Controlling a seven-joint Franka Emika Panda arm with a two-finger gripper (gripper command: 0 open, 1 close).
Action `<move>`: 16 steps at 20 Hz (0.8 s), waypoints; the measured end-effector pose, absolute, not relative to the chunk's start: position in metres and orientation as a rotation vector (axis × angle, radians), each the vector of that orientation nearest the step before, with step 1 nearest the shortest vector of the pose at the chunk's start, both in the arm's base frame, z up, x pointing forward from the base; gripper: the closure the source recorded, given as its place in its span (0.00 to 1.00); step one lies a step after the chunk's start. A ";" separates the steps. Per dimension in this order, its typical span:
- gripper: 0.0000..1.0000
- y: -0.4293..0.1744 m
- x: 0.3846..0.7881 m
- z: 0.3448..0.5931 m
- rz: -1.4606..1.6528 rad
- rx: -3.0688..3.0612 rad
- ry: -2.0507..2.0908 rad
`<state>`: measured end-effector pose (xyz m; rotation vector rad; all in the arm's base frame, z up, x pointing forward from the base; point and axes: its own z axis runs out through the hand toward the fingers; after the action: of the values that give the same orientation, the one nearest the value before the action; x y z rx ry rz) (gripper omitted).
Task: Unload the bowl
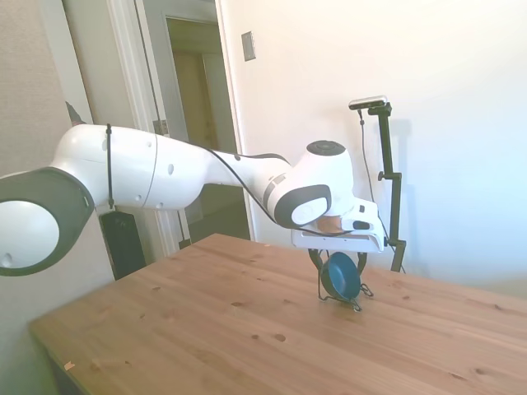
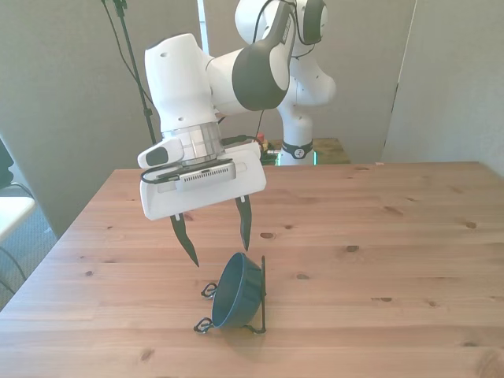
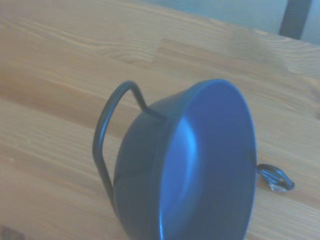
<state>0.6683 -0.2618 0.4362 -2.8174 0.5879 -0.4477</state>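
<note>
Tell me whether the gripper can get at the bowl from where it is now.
Probably yes. The gripper is open just above the bowl, which sits on edge in the wire stand; nothing lies between them, though the stand's upright loop hugs the bowl's back.

The small round teal-blue bowl (image 2: 236, 291) stands on its edge in the thin black wire stand (image 2: 261, 295), tilted, with its base leaning against the stand's upright loop. The stand rests on the wooden table (image 2: 378, 260), near the table's edge closest to the front camera. The white arm's two-finger gripper (image 2: 216, 246) hangs just above the bowl, apart from it, fingers spread and pointing down, one on each side of the bowl's upper rim. In the side view the gripper sits directly over the bowl (image 1: 340, 276).
</note>
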 end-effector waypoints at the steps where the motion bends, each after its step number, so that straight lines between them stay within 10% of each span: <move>1: 0.00 -0.261 0.669 0.435 -0.437 -2.815 0.544; 6: 0.00 -0.255 0.675 0.429 -0.395 -2.790 0.414; 7: 1.00 -0.254 0.676 0.426 -0.383 -2.790 0.402; 16: 1.00 -0.247 0.680 0.412 -0.344 -2.780 0.353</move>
<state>0.6798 -0.2465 0.4125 -2.7797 0.3533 -0.3441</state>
